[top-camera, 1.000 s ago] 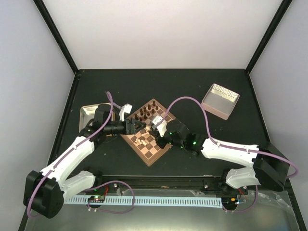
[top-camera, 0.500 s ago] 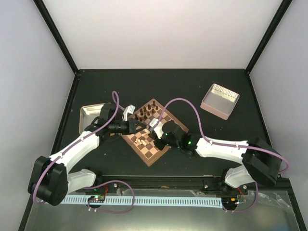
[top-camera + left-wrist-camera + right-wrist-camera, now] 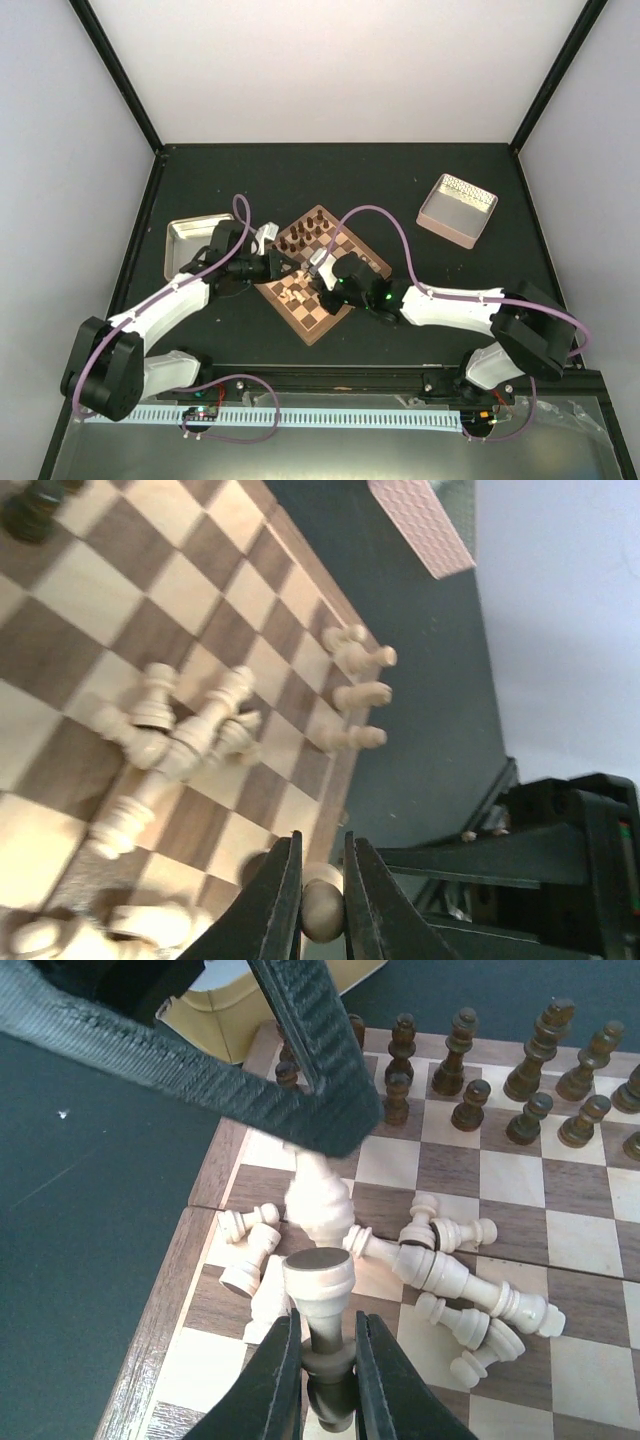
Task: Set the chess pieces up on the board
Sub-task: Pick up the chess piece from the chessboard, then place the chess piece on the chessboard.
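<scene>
Chess pieces (image 3: pixel 455 1280), pale: heap toppled on the board (image 3: pixel 585 1245) near its edge. Dark set (image 3: pixel 470 1100) stands in rows. I read left gripper (image 3: pixel 322 895) clamped on pale pawn (image 3: pixel 322 912) over the board's rim, right gripper (image 3: pixel 320 1355) clamped on pale piece (image 3: pixel 318 1278).

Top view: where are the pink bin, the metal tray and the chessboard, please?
pink bin (image 3: pixel 443 230), top view, on its near side wall.
metal tray (image 3: pixel 188 243), top view, on its bare floor.
chessboard (image 3: pixel 321 318), top view, on empty squares by its near corner.
</scene>
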You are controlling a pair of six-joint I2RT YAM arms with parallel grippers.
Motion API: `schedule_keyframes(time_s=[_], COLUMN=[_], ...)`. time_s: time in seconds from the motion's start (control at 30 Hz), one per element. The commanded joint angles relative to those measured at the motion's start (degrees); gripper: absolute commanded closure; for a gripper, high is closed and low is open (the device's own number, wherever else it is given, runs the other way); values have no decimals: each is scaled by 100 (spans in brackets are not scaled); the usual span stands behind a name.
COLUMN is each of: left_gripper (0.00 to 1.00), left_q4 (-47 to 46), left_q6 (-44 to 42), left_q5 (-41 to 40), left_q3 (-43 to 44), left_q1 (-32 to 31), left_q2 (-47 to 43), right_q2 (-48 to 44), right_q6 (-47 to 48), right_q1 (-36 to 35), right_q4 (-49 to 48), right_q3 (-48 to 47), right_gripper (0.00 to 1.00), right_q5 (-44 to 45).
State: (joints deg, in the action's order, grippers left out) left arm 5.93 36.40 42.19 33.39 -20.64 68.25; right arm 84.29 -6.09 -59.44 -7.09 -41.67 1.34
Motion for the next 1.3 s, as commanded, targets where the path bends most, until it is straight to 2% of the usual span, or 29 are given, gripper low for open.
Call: schedule_keyframes(time_s=[0.0,0.43,0.63,0.9,1.07,1.27], left_gripper=[99,98,98,98,98,98], left_q4=[-90,-158,-154,-107,-160,103], left_q6=[-168,-588,-854,-1113,-1365,-1594], left_q5=[-887,-2212,-3003,-4134,-4372,-4782], left_q3=[-137,-310,-98,615,1311,2179], left_q1=[13,-786,-1718,-2685,-2744,-2735], left_q2=[-219,-233,-105,680,1516,2334], right_q2=[-100,-449,-905,-1735,-2317,-2872], right_q6=[-290,-1310,-1982,-2989,-3447,-3463], right_q1=[-14,20,334,1222,1696,1904], right_q4=[74,345,769,1246,1254,1277], right_q3=[13,39,22,447,958,1266], right_gripper=[90,89,88,86,84,83], right_q5=[129,980,1489,1865,1974,2017])
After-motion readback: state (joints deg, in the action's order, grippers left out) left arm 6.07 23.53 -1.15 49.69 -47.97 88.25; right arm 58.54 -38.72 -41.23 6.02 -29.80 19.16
